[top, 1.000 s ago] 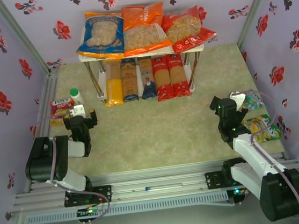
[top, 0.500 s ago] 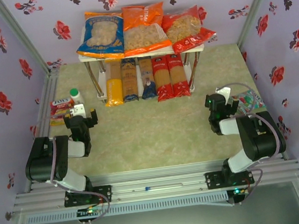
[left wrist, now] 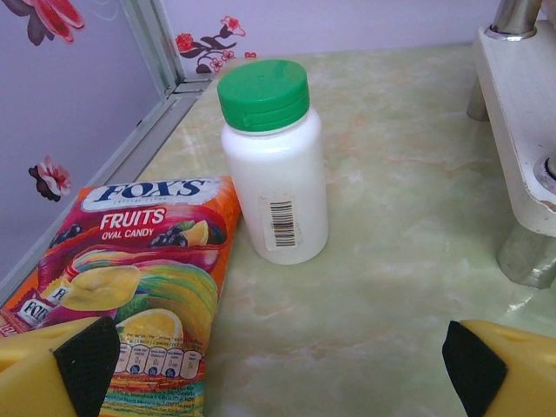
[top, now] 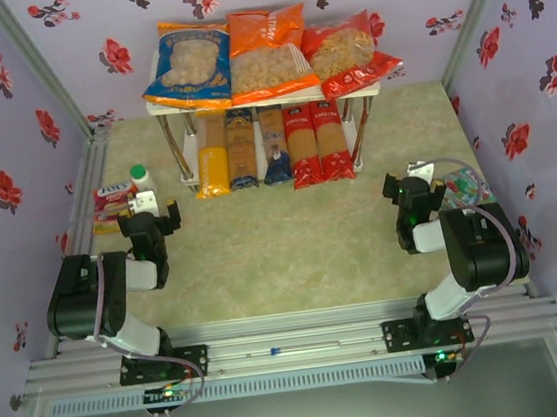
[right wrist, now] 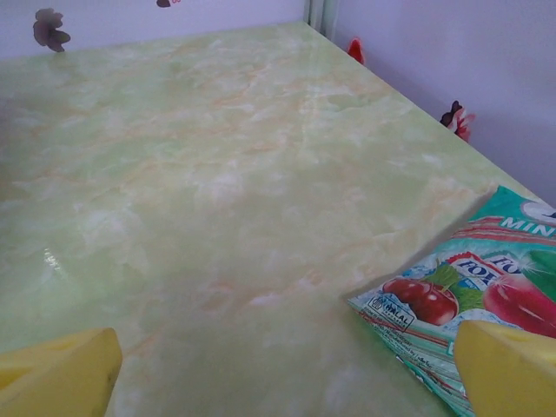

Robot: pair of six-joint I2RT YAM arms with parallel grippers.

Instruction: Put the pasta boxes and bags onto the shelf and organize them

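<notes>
Left gripper (top: 153, 212): jaws wide, empty.
Right gripper (top: 414, 176): jaws wide, empty.
Shelf (top: 158, 108): well ahead of both; bags (top: 266, 54) on top, spaghetti packs (top: 272, 147) beneath.
Surface: green marbled table (top: 282, 238); floral walls (top: 10, 148).

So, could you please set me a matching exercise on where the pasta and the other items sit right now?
Things:
1. bags
2. pasta boxes
3. white bottle
4. green candy packet

Places:
A. under the top board of the shelf, side by side
B. on the table by the right gripper
C. on the shelf's top tier
D. upright beside the red candy pack

Pairs: 1-C, 2-A, 3-D, 4-B
</notes>
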